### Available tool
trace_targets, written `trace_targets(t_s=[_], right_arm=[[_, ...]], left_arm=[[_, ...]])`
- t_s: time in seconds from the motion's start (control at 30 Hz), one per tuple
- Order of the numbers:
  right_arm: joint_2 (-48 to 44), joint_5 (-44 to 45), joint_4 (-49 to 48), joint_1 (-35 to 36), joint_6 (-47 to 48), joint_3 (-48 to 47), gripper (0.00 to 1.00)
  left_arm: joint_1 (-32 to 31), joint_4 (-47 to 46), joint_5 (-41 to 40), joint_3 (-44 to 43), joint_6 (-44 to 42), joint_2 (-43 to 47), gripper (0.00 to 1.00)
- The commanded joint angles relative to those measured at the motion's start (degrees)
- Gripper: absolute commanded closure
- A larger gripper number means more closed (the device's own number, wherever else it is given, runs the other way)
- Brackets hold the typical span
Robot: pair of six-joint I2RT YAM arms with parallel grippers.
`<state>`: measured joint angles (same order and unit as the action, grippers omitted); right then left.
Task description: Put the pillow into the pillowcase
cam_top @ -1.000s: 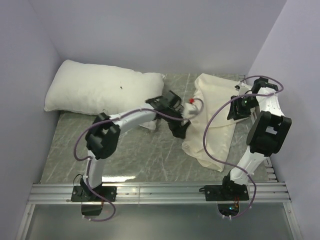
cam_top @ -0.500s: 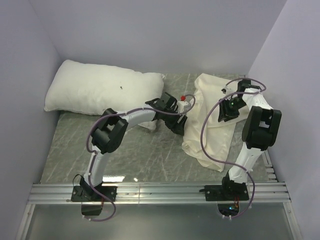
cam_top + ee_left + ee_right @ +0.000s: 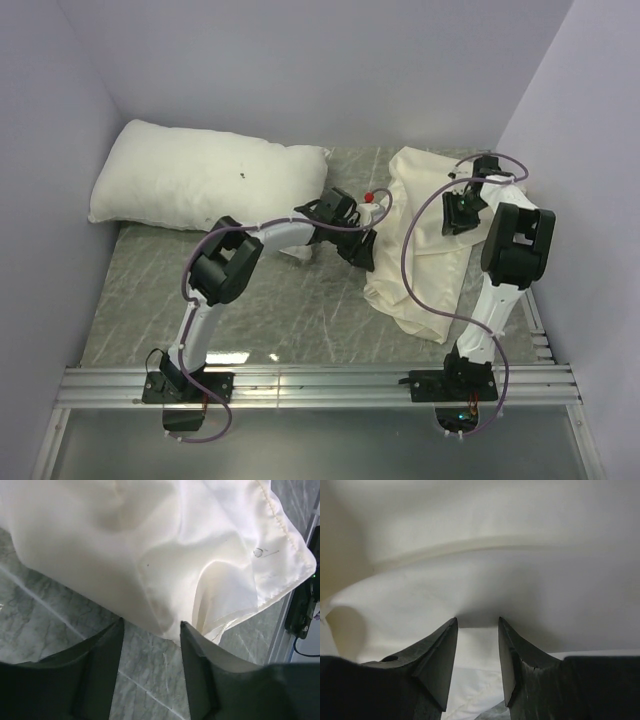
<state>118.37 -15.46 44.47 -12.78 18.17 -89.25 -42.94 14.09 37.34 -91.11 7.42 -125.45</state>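
The plump white pillow (image 3: 200,180) lies at the back left against the wall, away from both grippers. The cream pillowcase (image 3: 425,250) lies crumpled on the right. My left gripper (image 3: 362,250) sits low at its left edge. In the left wrist view the left gripper (image 3: 151,625) is open, with a rounded fold of the pillowcase (image 3: 175,545) right at its fingertips. My right gripper (image 3: 462,212) is over the pillowcase's upper part. In the right wrist view the right gripper (image 3: 477,620) is open, its tips pushed against the pillowcase (image 3: 480,540), which fills the view.
The grey marbled tabletop (image 3: 260,300) is bounded by lavender walls on the left (image 3: 50,200), back and right. A metal rail (image 3: 320,385) runs along the near edge under the arm bases. Purple cables loop around both arms.
The left arm's elbow swung right and its jaws narrowed at the pillowcase's left edge. The right gripper shifted back and left over the pillowcase, its jaws a little narrower.
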Motion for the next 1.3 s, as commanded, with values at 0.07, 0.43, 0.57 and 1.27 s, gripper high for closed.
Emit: trace_targets(t_s=[0.07, 0.43, 0.57, 1.27], right_arm=[[2.3, 3.5, -4.21, -0.23, -2.53, -4.88, 0.55], [7.14, 13.26, -5.71, -1.2, -3.06, -8.39, 0.58], [7.58, 13.97, -5.88, -1.29, -2.88, -9.1, 0.59], [12.5, 28.48, -8.0, -4.98, 2.48, -21.21, 0.56]], left_arm=[[-1.36, -1.7, 1.6, -1.43, 1.63, -2.34, 0.66], [2.24, 16.74, -8.95, -0.13, -6.8, 7.75, 1.0], [4.61, 25.26, -12.37, -0.11, -12.94, 14.6, 1.0], [10.41, 26.95, -34.28, -28.91, -14.55, -3.2, 0.7]])
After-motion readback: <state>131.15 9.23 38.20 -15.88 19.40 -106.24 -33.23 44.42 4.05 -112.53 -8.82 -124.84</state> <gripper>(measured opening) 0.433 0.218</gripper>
